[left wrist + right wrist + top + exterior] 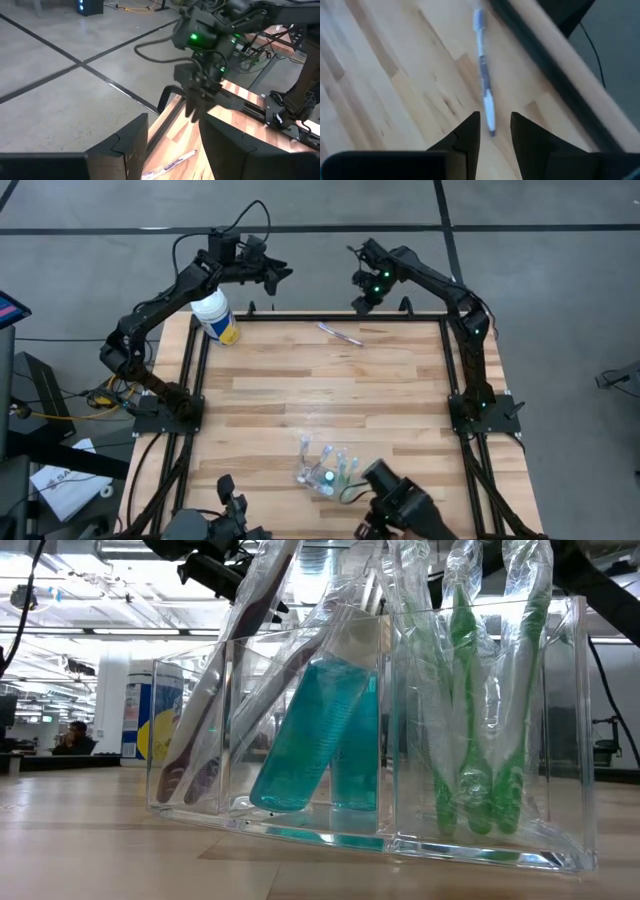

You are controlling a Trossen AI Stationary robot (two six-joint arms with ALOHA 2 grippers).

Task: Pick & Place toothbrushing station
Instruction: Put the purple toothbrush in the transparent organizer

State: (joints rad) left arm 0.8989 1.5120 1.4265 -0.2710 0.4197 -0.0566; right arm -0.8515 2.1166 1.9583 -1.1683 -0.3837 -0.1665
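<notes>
Surface: pale wooden planks inside a dark frame.
Left arm: raised past the far left corner of the surface; left gripper hangs beyond the far edge, fingers apart with nothing between them.
Right arm: raised past the far right corner; right gripper hangs above the far edge, fingers apart a little and empty, right over the loose toothbrush.
Canister: white with a yellow label, standing at the far left corner of the surface, beneath the left arm.
Toothbrushing station: a clear plastic holder with upright dividers, standing near the front edge of the surface, a little right of the middle, well apart from both grippers.
Teal tubes: two in the middle compartment, one leaning against the other.
Green toothbrushes: in clear wrappers, heads up, in the right-hand compartment as seen in the low view.
Wrapped brushes: purple and white, leaning in the left-hand compartment.
Loose toothbrush: thin, purple and white, lying flat near the far edge, apart from the station.
</notes>
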